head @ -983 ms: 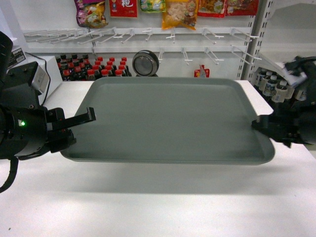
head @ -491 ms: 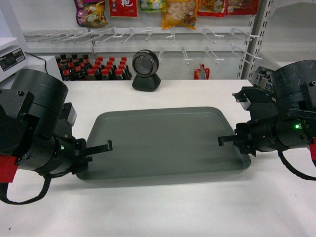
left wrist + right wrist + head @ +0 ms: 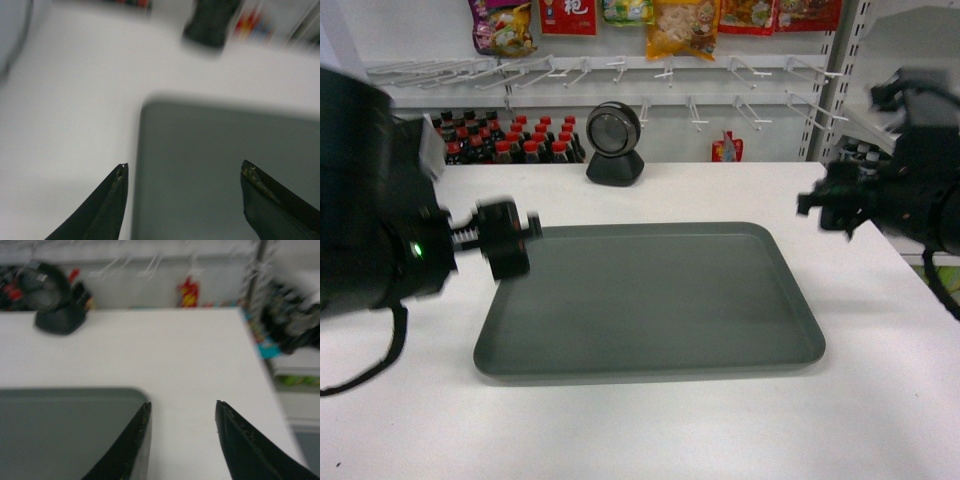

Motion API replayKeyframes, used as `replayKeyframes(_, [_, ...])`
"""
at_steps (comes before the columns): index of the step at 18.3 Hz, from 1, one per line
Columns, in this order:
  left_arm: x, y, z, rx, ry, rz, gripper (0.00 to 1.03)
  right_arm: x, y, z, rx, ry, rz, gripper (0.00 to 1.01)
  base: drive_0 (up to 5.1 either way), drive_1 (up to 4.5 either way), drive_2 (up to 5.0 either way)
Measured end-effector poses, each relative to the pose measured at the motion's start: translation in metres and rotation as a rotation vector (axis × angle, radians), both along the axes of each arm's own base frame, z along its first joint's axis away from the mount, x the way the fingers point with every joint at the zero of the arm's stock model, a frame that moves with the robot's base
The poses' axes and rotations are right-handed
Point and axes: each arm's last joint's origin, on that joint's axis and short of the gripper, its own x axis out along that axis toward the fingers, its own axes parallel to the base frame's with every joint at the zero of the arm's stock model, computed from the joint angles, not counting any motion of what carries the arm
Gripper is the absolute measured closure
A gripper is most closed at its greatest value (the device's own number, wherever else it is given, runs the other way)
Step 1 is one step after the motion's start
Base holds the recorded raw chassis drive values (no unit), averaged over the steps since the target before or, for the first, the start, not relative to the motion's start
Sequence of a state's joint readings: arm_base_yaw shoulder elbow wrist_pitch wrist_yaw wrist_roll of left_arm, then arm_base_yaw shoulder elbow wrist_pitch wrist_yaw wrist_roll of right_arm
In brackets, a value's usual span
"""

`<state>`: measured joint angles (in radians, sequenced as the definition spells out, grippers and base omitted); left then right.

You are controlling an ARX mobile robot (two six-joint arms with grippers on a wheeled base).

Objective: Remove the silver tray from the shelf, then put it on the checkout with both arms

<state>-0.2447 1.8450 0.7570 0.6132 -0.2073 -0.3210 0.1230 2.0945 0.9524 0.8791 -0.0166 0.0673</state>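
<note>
Lying flat on the checkout (image 3: 650,440), matte grey-green silver tray (image 3: 650,300), round-cornered, low-rimmed; both grippers' jaws wide, empty.

our head camera looks forward and slanting down over the tabletop (image 3: 650,430) toward the hooks. each wrist camera peers past its own fingers (image 3: 107,210) (image 3: 240,445), close above the silver tray (image 3: 650,300), which all three views share.

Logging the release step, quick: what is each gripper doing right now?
Left gripper: open, holding nothing, above the silver tray's corner.
Right gripper: open, holding nothing, off the tray, over the checkout.
</note>
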Motion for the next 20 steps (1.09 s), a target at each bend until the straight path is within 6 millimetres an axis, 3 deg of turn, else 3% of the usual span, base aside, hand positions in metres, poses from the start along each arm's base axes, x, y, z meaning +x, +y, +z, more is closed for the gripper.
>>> replayKeyframes(1, [-0.006, 0.002, 0.016, 0.011, -0.242, -0.012, 0.44, -0.021, -0.008, 0.000, -0.029, -0.111, -0.090, 0.69, 0.0, 0.00, 0.0])
replayKeyframes(2, [-0.022, 0.013, 0.014, 0.070, -0.341, -0.021, 0.54, -0.048, -0.014, -0.003, -0.042, -0.146, -0.114, 0.80, 0.0, 0.00, 0.0])
replayKeyframes(4, [-0.059, 0.033, 0.003, 0.162, -0.376, -0.030, 0.76, -0.080, -0.026, 0.012, -0.048, -0.205, -0.139, 1.00, 0.0, 0.00, 0.0])
replayKeyframes(6, [-0.081, 0.045, 0.031, 0.179, -0.491, -0.019, 1.00, -0.112, -0.028, 0.027, -0.044, -0.234, -0.123, 0.99, 0.0, 0.00, 0.0])
replayKeyframes(9, [-0.113, 0.055, 0.022, 0.196, -0.410, -0.040, 1.02, -0.150, -0.038, 0.026, -0.054, -0.204, -0.136, 0.99, 0.0, 0.00, 0.0])
replayKeyframes(11, [-0.129, 0.061, 0.039, 0.192, -0.460, -0.033, 1.02, -0.171, -0.046, 0.038, -0.045, -0.258, -0.118, 0.99, 0.0, 0.00, 0.0])
replayKeyframes(13, [-0.144, 0.066, 0.038, 0.194, -0.451, -0.029, 1.02, -0.190, -0.050, 0.040, -0.048, -0.248, -0.135, 0.99, 0.0, 0.00, 0.0])
replayKeyframes(17, [-0.168, 0.078, 0.039, 0.194, -0.454, -0.026, 1.02, -0.216, -0.050, 0.055, -0.047, -0.263, -0.134, 0.99, 0.0, 0.00, 0.0])
replayKeyframes(20, [-0.182, 0.077, 0.039, 0.192, -0.450, -0.036, 1.02, -0.235, -0.050, 0.050, -0.049, -0.235, -0.133, 0.99, 0.0, 0.00, 0.0])
